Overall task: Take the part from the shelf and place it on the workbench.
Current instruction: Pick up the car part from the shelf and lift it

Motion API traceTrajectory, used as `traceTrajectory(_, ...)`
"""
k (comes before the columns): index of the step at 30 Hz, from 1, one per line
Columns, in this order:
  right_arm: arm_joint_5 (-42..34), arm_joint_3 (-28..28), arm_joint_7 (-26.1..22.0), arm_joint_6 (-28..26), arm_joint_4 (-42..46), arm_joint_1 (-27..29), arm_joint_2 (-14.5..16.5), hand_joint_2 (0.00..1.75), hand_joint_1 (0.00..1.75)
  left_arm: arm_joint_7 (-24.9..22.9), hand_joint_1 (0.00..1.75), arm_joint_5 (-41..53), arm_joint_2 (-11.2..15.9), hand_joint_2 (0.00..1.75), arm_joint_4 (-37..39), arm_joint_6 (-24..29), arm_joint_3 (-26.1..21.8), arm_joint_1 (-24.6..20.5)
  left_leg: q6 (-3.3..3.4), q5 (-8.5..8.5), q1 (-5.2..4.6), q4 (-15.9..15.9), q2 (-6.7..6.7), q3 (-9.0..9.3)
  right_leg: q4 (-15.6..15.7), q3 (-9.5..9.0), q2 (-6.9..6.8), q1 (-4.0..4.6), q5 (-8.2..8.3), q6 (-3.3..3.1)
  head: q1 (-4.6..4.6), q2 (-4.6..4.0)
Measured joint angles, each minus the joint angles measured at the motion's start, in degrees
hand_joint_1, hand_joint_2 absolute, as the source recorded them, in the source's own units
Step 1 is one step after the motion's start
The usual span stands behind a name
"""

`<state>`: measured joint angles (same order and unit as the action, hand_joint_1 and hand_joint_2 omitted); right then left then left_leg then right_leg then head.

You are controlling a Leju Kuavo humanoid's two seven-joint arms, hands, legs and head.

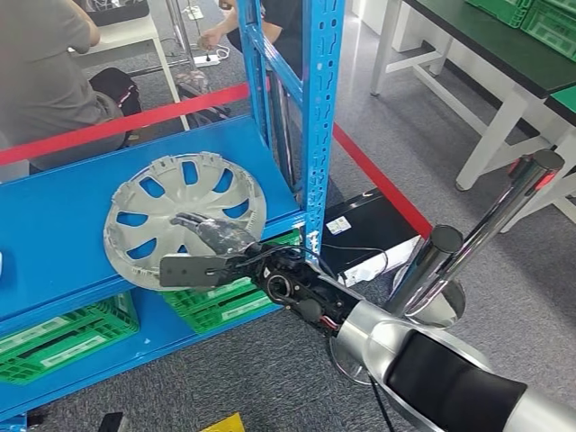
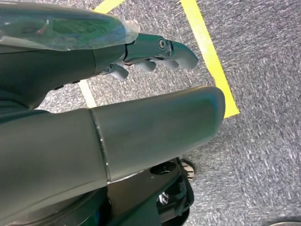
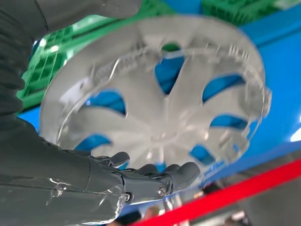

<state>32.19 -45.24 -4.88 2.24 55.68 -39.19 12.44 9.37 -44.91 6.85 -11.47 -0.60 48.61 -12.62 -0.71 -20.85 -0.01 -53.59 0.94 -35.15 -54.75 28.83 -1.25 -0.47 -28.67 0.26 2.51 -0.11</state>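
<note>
The part is a silver-grey wheel cover [image 1: 163, 193] lying flat on the top blue shelf [image 1: 54, 225], its near rim slightly past the shelf's front edge. My right hand [image 1: 207, 247] is over the wheel cover, dark fingers [image 1: 203, 229] and thumb above the top face. The right wrist view has the wheel cover [image 3: 160, 103] blurred, beyond the fingers [image 3: 156, 181] and the thumb of my right hand [image 3: 71, 179]. My left hand [image 2: 149, 127] hangs over the grey floor with nothing in it, fingers [image 2: 170, 49] apart from the thumb.
A blue upright post [image 1: 316, 117] stands just right of the wheel cover. Green crates [image 1: 61, 337] fill the lower shelf. A person [image 1: 40, 72] sits behind the shelf. A red barrier belt, a black box [image 1: 360, 234] and white-legged, green-topped tables [image 1: 489, 54] lie to the right.
</note>
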Motion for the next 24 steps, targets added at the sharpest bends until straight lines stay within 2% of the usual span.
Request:
traceTrajectory(11,-1.65,2.21,3.79,2.47,10.07,-2.47,-5.82,1.75,0.0,0.82,0.0,-0.46,-0.2,0.0,0.0,0.08,0.0,0.62,0.0,0.0,0.0,-0.03,0.02,0.03,0.01,-0.02,0.02,-0.01,0.02,0.0,-0.01,0.0)
traceTrajectory(18,-0.85,3.07,2.67,2.28,8.0,-2.39,-8.17,1.75,0.0,0.23,0.0,0.14,-0.63,0.0,0.0,-0.45,0.33,0.23,0.0,0.0,0.0,-0.02,0.03,0.02,0.01,-0.03,0.02,-0.01,0.02,0.0,-0.01,0.0)
traceTrajectory(24,0.75,2.81,1.15,3.55,4.3,-2.45,-8.41,1.75,0.0,-0.27,0.0,0.04,-0.86,0.0,0.0,-0.52,0.84,0.02,0.0,-0.01,0.0,-0.02,0.04,0.02,0.01,-0.05,0.0,0.0,0.02,0.0,0.0,0.0)
